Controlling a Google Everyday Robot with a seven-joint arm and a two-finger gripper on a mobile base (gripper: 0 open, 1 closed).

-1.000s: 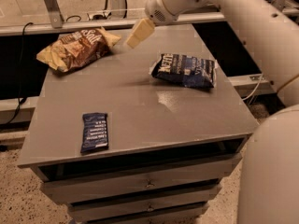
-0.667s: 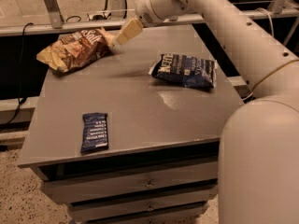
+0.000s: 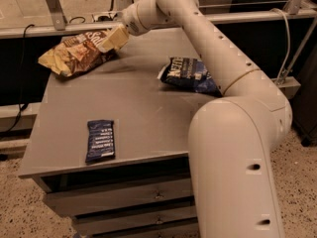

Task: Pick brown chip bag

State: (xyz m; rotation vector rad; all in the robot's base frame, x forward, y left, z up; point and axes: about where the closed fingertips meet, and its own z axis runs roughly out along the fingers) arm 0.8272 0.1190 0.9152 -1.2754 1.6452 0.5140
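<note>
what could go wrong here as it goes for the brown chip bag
1. The gripper is at the right end of the brown chip bag, which lies at the far left corner of the table. A push might slide it over the edge.
2. Grabbing only that end, the crinkled foil may slip free when lifted.

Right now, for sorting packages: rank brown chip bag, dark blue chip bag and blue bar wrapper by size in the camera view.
brown chip bag
dark blue chip bag, partly behind the arm
blue bar wrapper, though nearest
The tool is at the brown chip bag's right end.
</note>
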